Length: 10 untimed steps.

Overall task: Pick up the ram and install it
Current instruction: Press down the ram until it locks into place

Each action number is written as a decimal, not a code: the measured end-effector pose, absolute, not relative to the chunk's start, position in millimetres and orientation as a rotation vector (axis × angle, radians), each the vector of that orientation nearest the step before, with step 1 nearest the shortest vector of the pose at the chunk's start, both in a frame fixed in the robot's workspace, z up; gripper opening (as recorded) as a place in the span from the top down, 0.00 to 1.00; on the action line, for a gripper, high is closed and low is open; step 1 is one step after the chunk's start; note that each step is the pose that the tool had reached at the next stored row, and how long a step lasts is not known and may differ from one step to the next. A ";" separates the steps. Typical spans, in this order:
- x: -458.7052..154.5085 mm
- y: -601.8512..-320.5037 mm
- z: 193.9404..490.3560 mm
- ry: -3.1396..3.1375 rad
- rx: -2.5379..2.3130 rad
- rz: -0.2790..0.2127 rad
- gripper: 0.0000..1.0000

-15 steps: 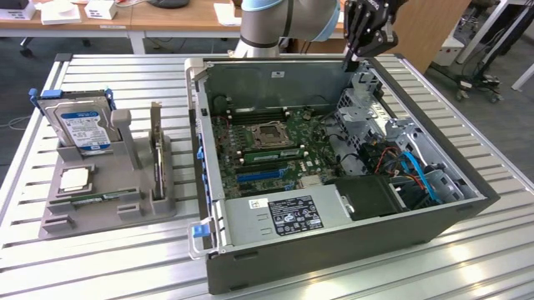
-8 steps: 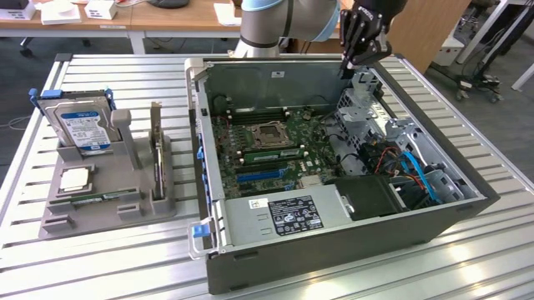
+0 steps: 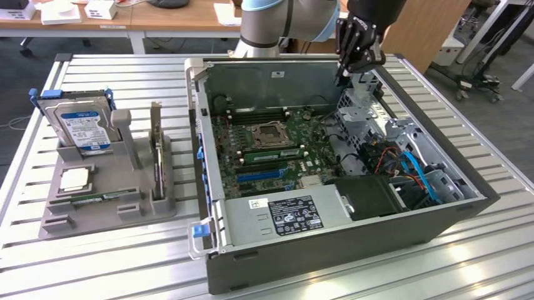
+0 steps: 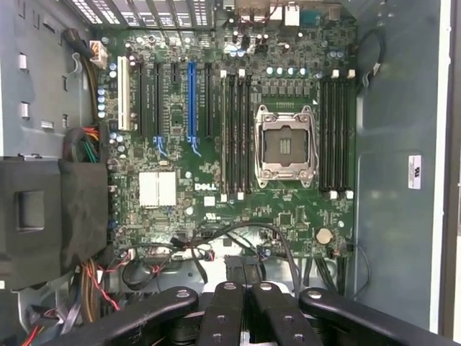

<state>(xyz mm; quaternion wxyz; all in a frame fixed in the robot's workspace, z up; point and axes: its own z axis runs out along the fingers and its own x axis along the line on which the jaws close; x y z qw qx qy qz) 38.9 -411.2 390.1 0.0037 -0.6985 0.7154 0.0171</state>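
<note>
Currently the ram (image 3: 99,198) lies on the grey holder (image 3: 134,215), well apart from the closed pincer (image 3: 344,75)

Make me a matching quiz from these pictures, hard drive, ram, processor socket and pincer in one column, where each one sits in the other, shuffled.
1 hard drive
2 ram
3 processor socket
4 pincer

A on the motherboard
B lying low in the grey holder
C shut, above the open case
D upright in the grey holder

Pairs: 1-D, 2-B, 3-A, 4-C
</note>
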 end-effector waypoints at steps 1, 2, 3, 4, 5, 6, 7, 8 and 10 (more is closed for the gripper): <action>38.7 -411.2 388.3 2.242 -2.189 0.053 0.90; 38.4 -411.2 386.5 2.242 -2.189 0.053 0.90; 38.1 -411.2 384.7 2.242 -2.189 0.053 0.90; 37.8 -411.2 382.9 2.242 -2.189 0.053 0.90; 37.5 -411.2 381.1 2.242 -2.189 0.053 0.90; 37.2 -411.2 379.1 2.242 -2.189 0.053 0.90; 36.8 -411.2 377.3 2.242 -2.189 0.054 0.90; 36.5 -411.2 375.5 2.242 -2.189 0.053 0.90; 35.7 -411.2 371.9 2.242 -2.189 0.053 0.90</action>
